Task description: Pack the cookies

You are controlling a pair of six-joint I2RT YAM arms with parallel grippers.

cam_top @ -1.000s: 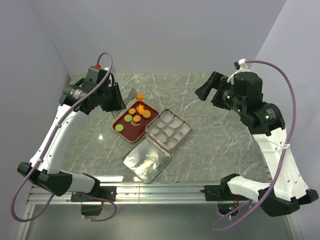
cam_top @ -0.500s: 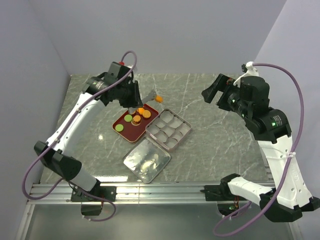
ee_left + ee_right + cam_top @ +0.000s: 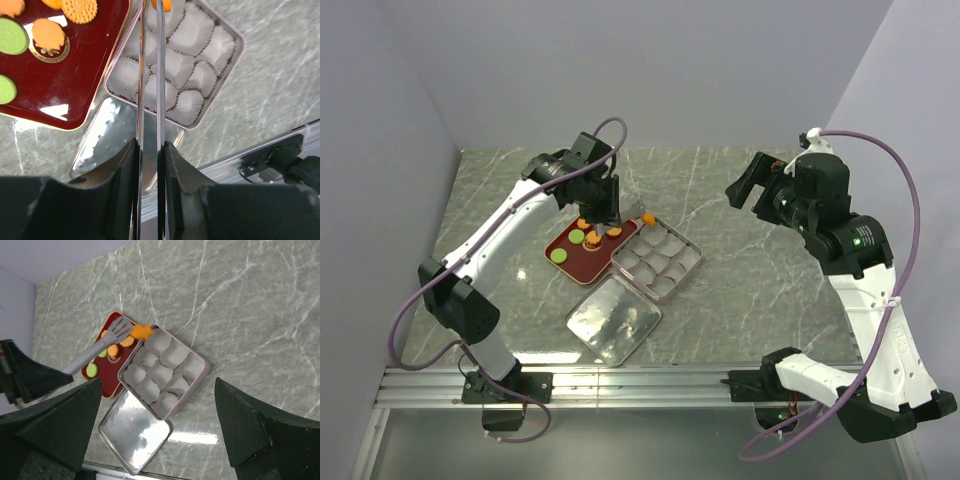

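Left claw (image 3: 150, 160) clamps tongs (image 3: 118, 328) pinching an orange star cookie (image 3: 141, 331) at the corner of the tin (image 3: 241, 40). Right claw (image 3: 157, 405) stands wide apart, holding nothing.

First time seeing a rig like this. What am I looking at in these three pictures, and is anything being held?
Two robot arms are bolted at the near edge of a marble-look table. The wide picture looks down from above and behind them; the other two come from a camera on each wrist. On the table lie a red tray with orange and green cookies, an open tin lined with empty paper cups, and a shiny lid. The left gripper squeezes metal tongs, which carry an orange cookie at the tin's far corner. The right gripper hangs open in the air, holding nothing.
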